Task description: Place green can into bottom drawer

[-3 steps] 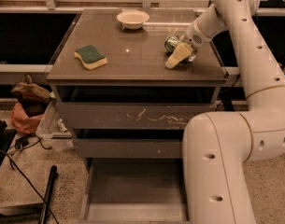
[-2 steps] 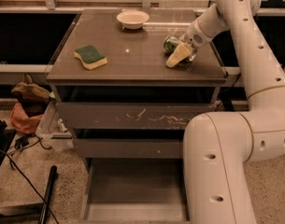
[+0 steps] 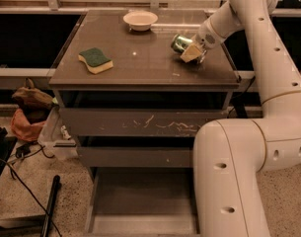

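Observation:
The green can (image 3: 179, 42) is tilted on its side, shiny end facing left, over the right middle of the cabinet top (image 3: 140, 68). My gripper (image 3: 190, 52) reaches in from the right and is shut on the can, with a pale fingertip (image 3: 191, 54) in front of it. The can looks held just above the top. The bottom drawer (image 3: 140, 201) is pulled open at floor level below, a shallow tray with a bare floor. My white arm stands in front of its right side.
A white bowl (image 3: 140, 19) sits at the back of the top, and a green-topped yellow sponge (image 3: 95, 60) at the left. The scratched-front drawer (image 3: 140, 123) and middle drawer (image 3: 135, 157) are shut. Bags (image 3: 26, 112), cables and a black rod (image 3: 50, 206) lie on the floor to the left.
The gripper has closed on the can. The can's shiny end shows more now. Nothing else has moved.

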`<state>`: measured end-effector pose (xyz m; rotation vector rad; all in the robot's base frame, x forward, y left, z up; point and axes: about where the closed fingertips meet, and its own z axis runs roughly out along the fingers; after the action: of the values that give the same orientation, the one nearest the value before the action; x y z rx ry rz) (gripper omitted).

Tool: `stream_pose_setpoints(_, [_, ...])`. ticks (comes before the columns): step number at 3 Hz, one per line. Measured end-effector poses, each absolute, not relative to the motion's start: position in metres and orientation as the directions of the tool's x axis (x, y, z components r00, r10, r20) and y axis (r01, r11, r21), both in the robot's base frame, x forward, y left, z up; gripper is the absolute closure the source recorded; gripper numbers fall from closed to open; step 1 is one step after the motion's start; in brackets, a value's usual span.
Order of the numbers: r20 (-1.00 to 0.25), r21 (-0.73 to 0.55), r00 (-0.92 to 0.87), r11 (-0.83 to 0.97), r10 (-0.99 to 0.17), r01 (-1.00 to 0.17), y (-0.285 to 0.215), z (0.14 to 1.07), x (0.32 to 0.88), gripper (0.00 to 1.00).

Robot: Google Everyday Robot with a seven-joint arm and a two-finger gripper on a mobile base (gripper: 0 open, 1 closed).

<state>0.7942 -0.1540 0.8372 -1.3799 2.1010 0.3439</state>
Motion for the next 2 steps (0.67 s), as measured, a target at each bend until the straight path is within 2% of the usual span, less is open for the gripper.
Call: stream_pose_setpoints(2, [-0.585, -0.094, -0.281, 0.408, -0.761, -0.908, -0.152, 0.848, 0.782, 1.00])
